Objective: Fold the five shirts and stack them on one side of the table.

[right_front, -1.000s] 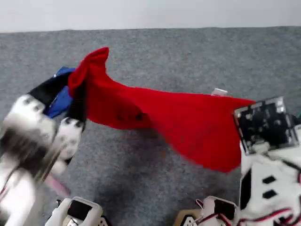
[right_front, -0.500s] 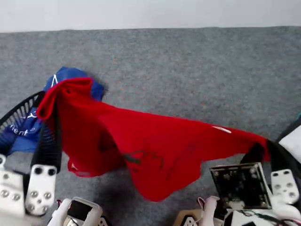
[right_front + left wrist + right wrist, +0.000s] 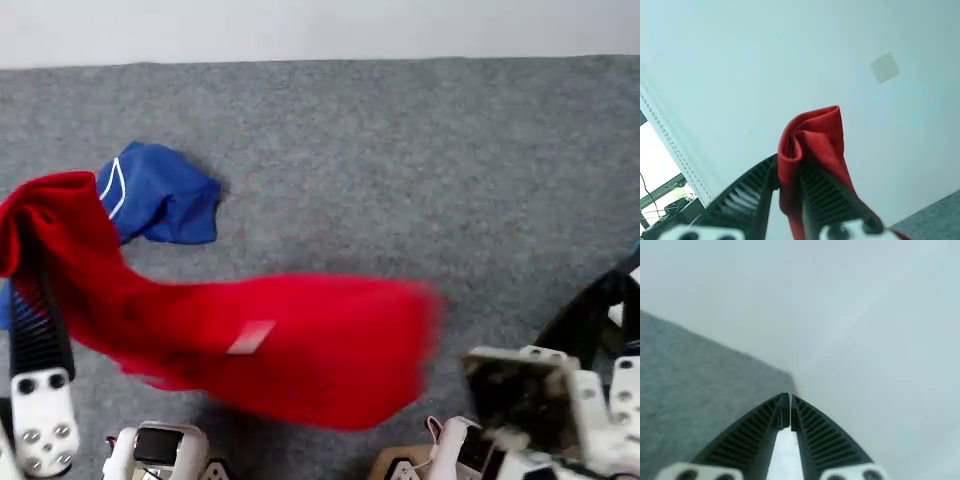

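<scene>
A red shirt hangs over the near left of the grey table. One bunched corner is raised at the far left and the rest trails down to the right, blurred. My left gripper is shut on that corner. In the left wrist view the red shirt is pinched between the black fingers of the left gripper. A crumpled blue shirt lies on the table behind it. My right gripper is at the near right, apart from the red cloth. In its own view the right gripper is shut on nothing.
A pale wall borders the table's far edge. Both arm bases sit along the near edge. The grey surface spreads out below the right gripper.
The right gripper has let go of the red shirt, and that end has dropped and swung left. The left gripper has pulled its corner left and toward the near edge, uncovering the blue shirt.
</scene>
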